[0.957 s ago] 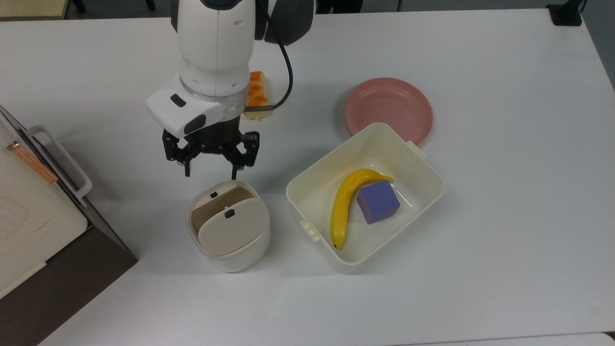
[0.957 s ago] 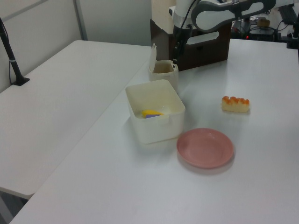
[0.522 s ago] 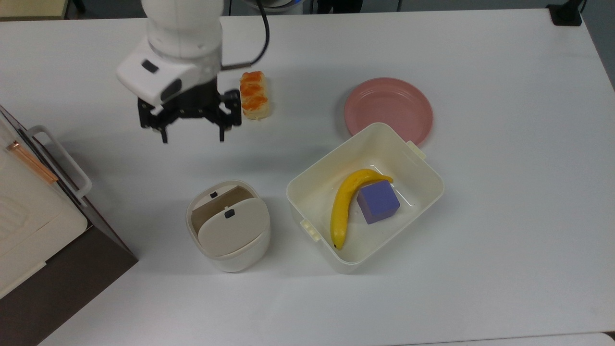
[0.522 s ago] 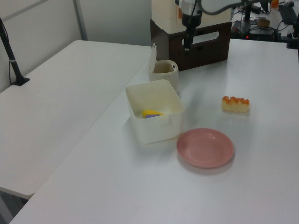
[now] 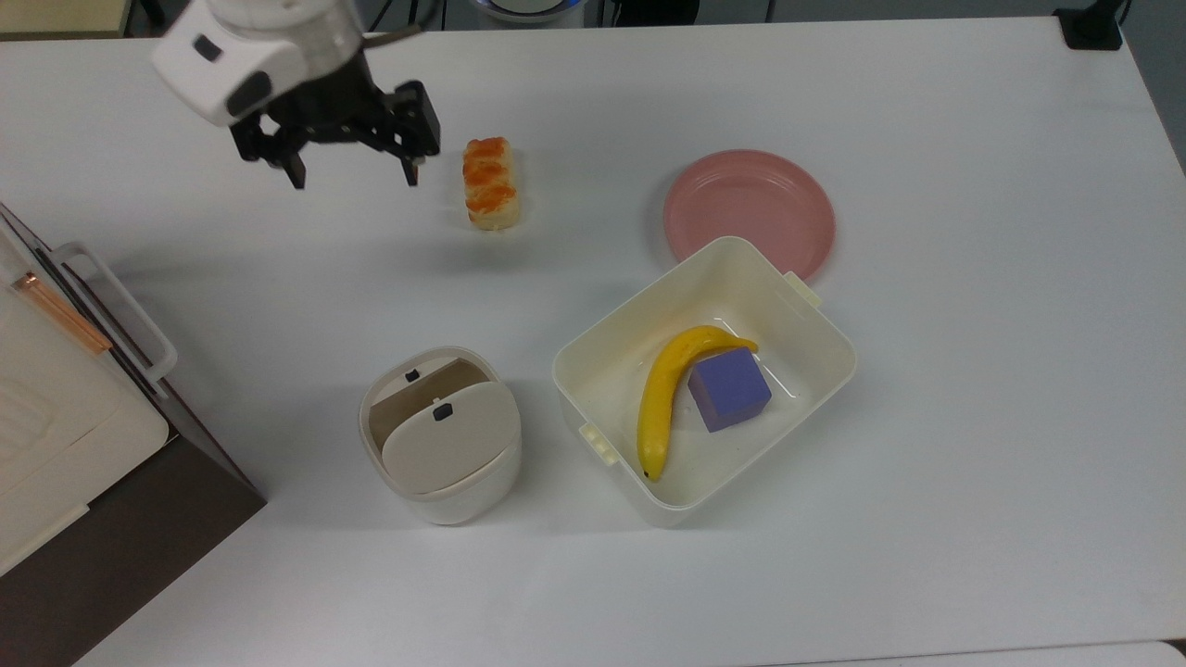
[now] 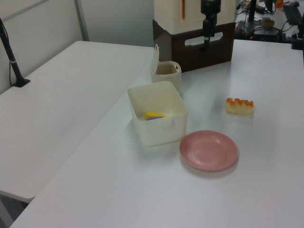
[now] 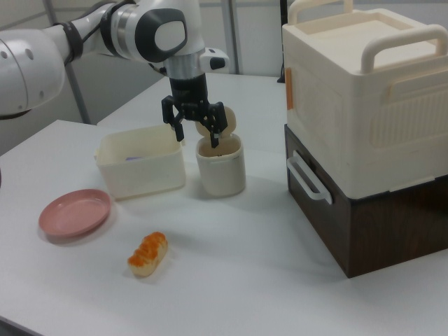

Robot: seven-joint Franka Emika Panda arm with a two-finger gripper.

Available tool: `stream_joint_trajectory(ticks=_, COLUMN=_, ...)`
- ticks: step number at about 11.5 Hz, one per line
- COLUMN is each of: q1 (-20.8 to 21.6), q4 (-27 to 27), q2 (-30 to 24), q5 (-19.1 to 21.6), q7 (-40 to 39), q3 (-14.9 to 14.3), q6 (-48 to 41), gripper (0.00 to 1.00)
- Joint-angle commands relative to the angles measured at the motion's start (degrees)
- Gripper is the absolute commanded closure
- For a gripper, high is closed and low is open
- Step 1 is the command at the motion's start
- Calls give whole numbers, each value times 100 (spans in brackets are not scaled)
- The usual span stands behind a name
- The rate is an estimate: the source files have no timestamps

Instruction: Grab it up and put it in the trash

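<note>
From the top view the black two-finger claw (image 5: pixel 352 176) hangs above bare white bench (image 5: pixel 927 519) at the top view's upper left, fingers spread wide with nothing between them. The orange-topped bread piece (image 5: pixel 490 182) lies just to the top view's right of it. The small round cream-white plastic bin (image 5: pixel 441 435) stands well apart from the claw, toward the top view's lower edge, its flap lid tilted so a slice of tan inside shows, with two small dark clips on top. I cannot find the tiny white paper ball on the bench, and the bin's inside is too shadowed to tell whether it lies there.

The top view looks straight into the larger cream rectangular tub (image 5: pixel 815 324), where a yellow banana (image 5: pixel 662 394) curves beside a purple cube (image 5: pixel 729 388). In the left view only slivers of yellow and purple peek over the tub's wall (image 6: pixel 156 128). The flat pink plate (image 5: pixel 749 209) sits at the tub's far corner in the top view.

The right view gives the most of the white arm, with the claw (image 7: pixel 197 134) seen in front of the bin (image 7: pixel 220 168) and covering part of its raised lid. It also shows the cream handled crate stacked on a dark brown box (image 7: pixel 364 126) at the right view's right, standing tall beside the bin. In the left view that stack (image 6: pixel 192 28) rises behind the claw (image 6: pixel 207 42).
</note>
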Motion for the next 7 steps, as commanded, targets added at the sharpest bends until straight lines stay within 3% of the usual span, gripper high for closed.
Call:
stream_joint_trajectory(ticks=1, q1=-20, q4=52, q2=-227, q5=303, q7=3, q3=-171, q6=-218, gripper=0)
stream_joint_trajectory(ticks=4, q1=-20, q4=26, q2=-472, q5=337, q7=21, q3=-206, q6=-209, gripper=0)
stream_joint_trajectory(ticks=7, q1=182, q4=-114, q2=-929, q5=558, q7=380, q3=-566, q6=-297, gripper=0)
